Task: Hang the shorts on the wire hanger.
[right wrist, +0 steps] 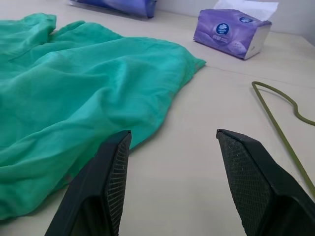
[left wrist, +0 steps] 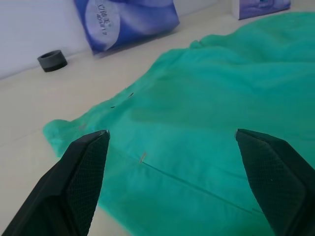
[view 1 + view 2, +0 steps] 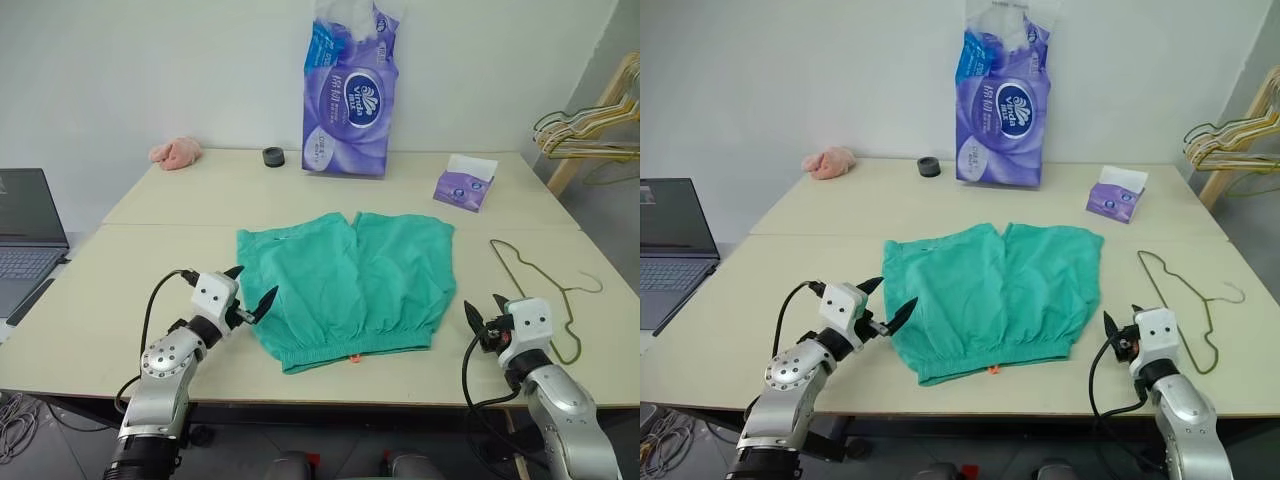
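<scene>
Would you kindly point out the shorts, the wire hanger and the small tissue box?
shorts (image 3: 345,285): left eye view, middle of the teal cloth.
wire hanger (image 3: 522,266): left eye view, on its long wire side.
small tissue box (image 1: 231,35): right wrist view, purple front face.

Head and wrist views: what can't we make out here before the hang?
- wire hanger: its near end is hidden behind the right gripper in the left eye view.
- shorts: underside hidden against the table.
- Orange drawstring: too small to read.
- Hanger bunch: cut by frame edge.
</scene>
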Tool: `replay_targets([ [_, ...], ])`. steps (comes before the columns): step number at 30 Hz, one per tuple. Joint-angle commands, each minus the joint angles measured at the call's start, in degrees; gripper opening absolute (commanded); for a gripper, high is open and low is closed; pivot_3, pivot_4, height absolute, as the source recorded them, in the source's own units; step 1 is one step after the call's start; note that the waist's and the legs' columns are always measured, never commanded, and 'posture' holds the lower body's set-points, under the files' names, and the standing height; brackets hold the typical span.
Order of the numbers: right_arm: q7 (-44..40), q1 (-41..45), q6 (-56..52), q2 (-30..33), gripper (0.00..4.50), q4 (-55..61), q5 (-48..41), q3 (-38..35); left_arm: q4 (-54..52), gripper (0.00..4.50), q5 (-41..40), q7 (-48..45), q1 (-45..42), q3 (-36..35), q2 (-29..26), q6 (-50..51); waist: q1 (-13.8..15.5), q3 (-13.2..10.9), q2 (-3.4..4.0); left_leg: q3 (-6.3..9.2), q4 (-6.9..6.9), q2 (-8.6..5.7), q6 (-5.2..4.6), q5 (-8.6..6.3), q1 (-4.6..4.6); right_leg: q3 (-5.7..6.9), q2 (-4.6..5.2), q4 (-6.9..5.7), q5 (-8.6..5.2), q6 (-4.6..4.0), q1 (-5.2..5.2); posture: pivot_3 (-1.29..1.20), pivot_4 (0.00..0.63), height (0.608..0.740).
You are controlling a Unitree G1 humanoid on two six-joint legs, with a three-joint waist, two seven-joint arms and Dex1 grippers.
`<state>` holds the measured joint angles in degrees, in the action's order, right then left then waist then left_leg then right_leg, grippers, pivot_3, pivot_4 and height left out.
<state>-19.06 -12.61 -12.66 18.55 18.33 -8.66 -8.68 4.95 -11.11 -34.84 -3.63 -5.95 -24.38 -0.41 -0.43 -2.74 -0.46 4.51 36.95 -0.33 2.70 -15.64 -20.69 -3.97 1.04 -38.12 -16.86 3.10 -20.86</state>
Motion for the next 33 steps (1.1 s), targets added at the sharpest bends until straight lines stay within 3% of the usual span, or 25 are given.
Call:
replay_targets([
  [1,-4.24,-0.39,-7.6,3.08,2.95,8.91,-6.41,-0.42,-3.4,4.32,-5.27,-7.86,-0.91,-0.26,-4.45,5.72,-0.31,-0.01,-0.01,0.0,0.0,0.0,0.0,0.0,0.0,0.0,0.0,0.0,0.0,0.0,0.0,-0.02,0.023,0.74],
  [5,-3.31,1.04,-22.96,6.41,2.95,14.74,-12.19,-1.86,-3.83,4.42,-8.77,-16.18,-2.0,0.16,-10.28,10.3,-1.21,-0.05,-0.02,0.06,0.0,0.03,0.0,0.0,-0.01,0.05,-0.03,0.0,-0.03,-0.03,0.0,-0.03,0.023,0.74],
  [11,1.93,8.74,-45.89,5.05,2.95,17.47,-22.82,-4.27,-4.56,4.42,-12.3,-27.71,-6.42,1.86,-17.46,16.52,-1.53,-0.13,-0.1,0.05,0.01,0.04,-0.01,0.0,-0.01,0.04,-0.03,-0.02,-0.03,-0.04,-0.02,-0.04,0.022,0.74],
  [20,8.96,17.19,-58.9,-3.15,2.95,12.75,-25.77,-5.45,-3.75,4.42,-12.73,-34.94,-12.1,3.77,-20.65,19.74,-1.67,-0.2,-0.07,0.03,-0.07,0.05,-0.05,-0.03,-0.24,0.02,-0.05,0.01,-0.06,-0.07,-0.29,-0.04,0.023,0.74],
  [29,7.53,19.58,-65.35,-3.37,2.95,10.04,-27.83,-6.5,-4.08,4.42,-12.49,-34.52,-14.05,4.83,-19.48,20.65,-2.58,-0.22,-0.04,0.01,-0.07,0.06,-0.07,-0.04,-0.23,-0.02,-0.05,-0.02,-0.06,-0.06,-0.3,-0.05,0.019,0.74],
  [33,6.84,22.91,-68.85,-5.08,1.99,8.01,-30.47,-8.93,-4.78,4.5,-12.82,-35.23,-13.96,5.26,-19.57,21.26,-2.91,-0.22,-0.04,0.0,-0.05,0.06,-0.07,-0.04,-0.21,-0.02,-0.06,-0.04,-0.05,-0.04,-0.29,-0.05,0.02,0.74],
])
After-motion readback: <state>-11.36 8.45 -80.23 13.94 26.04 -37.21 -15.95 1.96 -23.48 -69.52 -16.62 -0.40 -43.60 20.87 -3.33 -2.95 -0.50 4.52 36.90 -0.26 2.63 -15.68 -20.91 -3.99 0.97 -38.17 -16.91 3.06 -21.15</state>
